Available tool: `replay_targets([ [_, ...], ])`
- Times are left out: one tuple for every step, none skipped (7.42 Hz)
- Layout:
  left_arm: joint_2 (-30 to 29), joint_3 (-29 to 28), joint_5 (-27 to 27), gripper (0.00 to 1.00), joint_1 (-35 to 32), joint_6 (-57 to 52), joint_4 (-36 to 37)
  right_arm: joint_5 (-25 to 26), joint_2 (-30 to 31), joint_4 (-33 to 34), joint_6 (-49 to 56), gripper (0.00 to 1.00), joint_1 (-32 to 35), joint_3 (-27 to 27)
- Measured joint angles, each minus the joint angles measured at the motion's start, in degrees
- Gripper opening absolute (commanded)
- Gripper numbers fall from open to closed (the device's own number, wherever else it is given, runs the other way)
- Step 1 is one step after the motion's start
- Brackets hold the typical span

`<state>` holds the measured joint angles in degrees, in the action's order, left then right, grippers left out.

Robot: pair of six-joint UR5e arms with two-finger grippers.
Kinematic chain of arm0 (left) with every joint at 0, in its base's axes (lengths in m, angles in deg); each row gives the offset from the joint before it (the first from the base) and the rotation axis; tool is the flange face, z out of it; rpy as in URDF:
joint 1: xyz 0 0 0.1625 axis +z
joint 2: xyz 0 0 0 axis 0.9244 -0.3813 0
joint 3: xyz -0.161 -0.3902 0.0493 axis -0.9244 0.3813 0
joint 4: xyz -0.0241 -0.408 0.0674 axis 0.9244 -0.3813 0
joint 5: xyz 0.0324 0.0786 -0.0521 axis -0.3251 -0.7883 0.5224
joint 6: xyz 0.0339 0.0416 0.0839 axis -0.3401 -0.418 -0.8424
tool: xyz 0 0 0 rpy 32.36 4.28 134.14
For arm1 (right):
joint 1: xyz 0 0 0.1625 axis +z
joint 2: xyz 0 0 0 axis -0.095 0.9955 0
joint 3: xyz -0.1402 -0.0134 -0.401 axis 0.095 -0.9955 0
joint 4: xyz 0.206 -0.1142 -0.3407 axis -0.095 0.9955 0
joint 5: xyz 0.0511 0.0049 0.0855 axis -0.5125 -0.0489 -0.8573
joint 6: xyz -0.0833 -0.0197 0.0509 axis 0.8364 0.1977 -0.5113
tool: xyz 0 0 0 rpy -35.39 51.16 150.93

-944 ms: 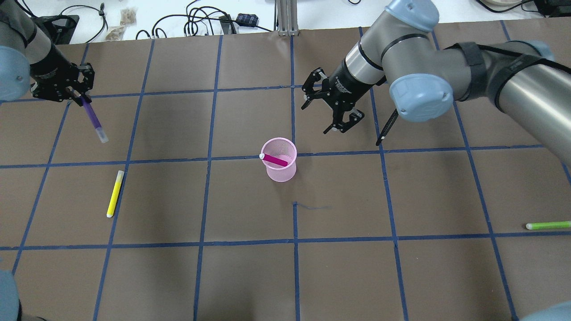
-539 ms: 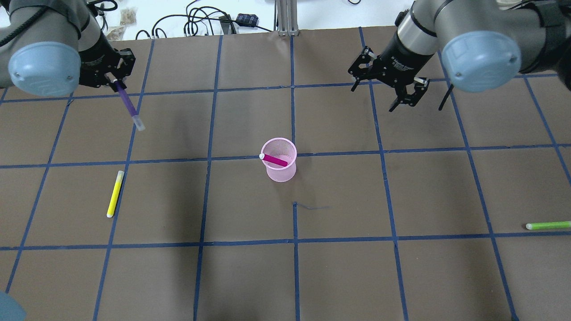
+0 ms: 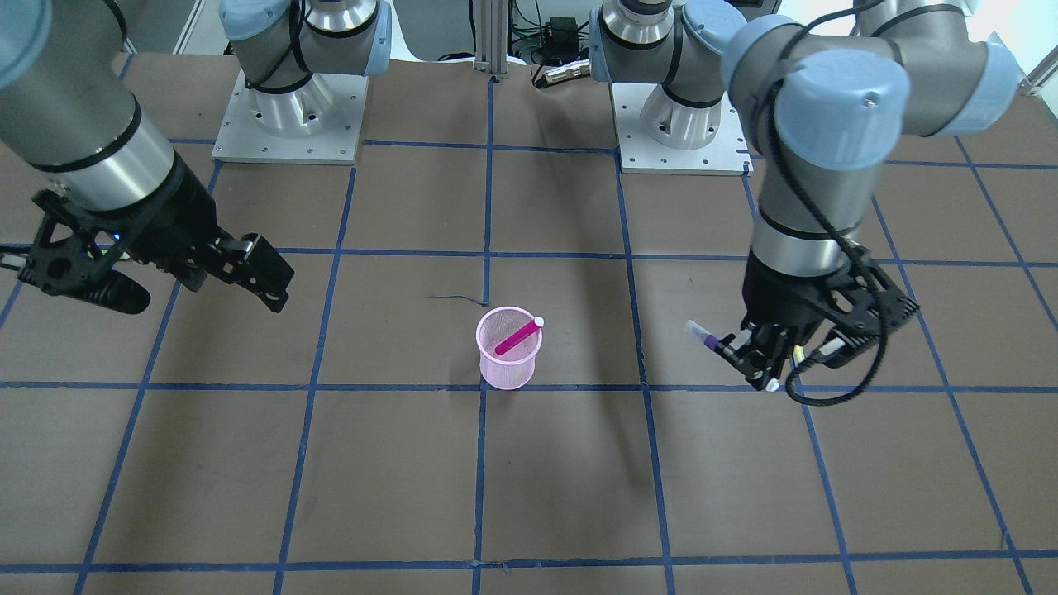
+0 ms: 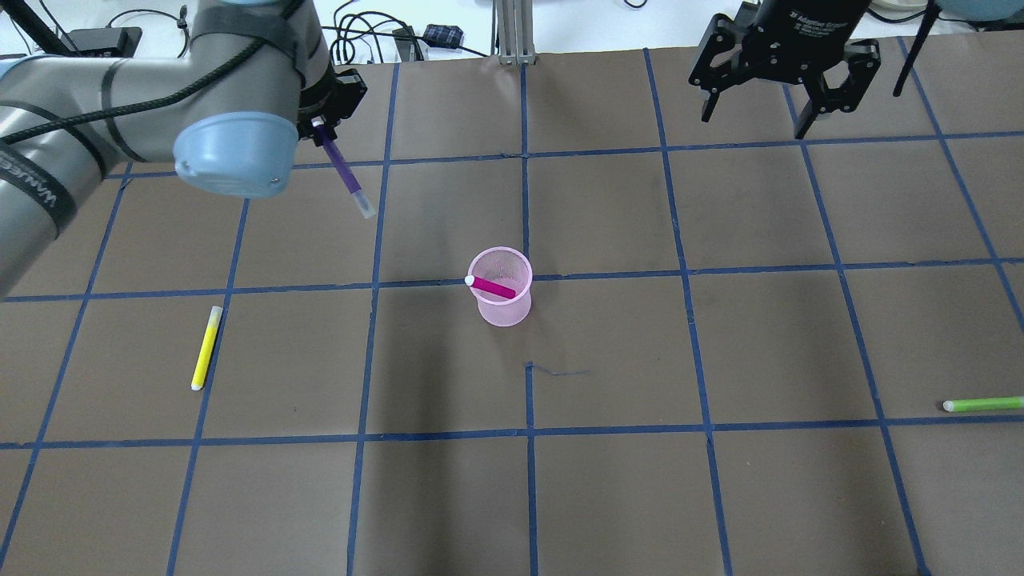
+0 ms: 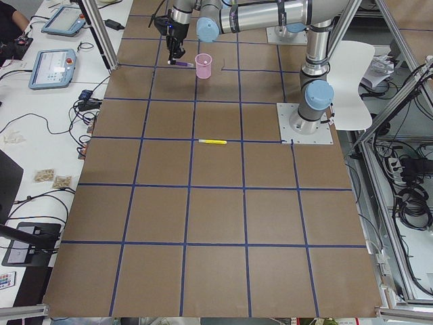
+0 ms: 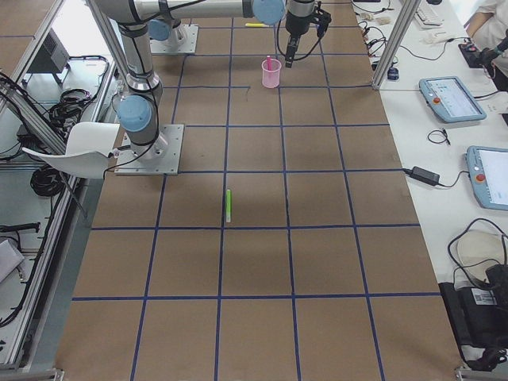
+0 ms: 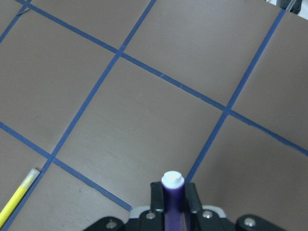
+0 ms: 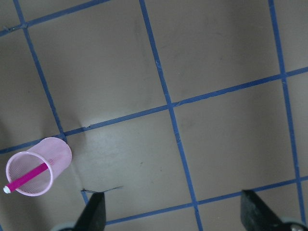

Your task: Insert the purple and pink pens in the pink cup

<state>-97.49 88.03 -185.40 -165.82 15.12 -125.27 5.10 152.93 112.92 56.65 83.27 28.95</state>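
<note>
The left gripper (image 7: 173, 193) pinches the purple pen (image 4: 346, 176) near its upper end, holding it tilted above the table, left of and beyond the pink cup (image 4: 506, 310). The pink pen (image 4: 494, 286) leans inside the cup. The right gripper (image 4: 756, 120) hangs far right with its fingers spread.

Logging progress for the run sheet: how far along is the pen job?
Done: pink pen leans inside the pink cup. In hand: left gripper holds the purple pen aloft, well short of the cup. Remaining: get it into the cup. The right gripper is open, empty.
</note>
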Motion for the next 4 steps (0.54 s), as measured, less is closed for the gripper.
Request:
replay_targets([
  [-0.45, 0.31, -1.16, 0.0, -3.16, 3.35, 2.42, 2.06, 1.48, 2.68, 1.77, 1.0, 0.09, 2.5],
  [-0.69, 0.74, -2.66, 0.0, -6.1, 6.55, 3.53, 2.88, 2.82, 6.13, 3.47, 1.0, 0.11, 4.79],
  [-0.9, 1.88, -4.71, 0.0, -9.01, 9.76, 4.12, 2.59, 4.77, 8.28, 6.17, 1.0, 0.12, 6.19],
  [-1.17, 3.32, -6.48, 0.0, -11.13, 12.44, 4.51, 1.94, 6.29, 8.8, 8.68, 1.0, 0.12, 7.03],
])
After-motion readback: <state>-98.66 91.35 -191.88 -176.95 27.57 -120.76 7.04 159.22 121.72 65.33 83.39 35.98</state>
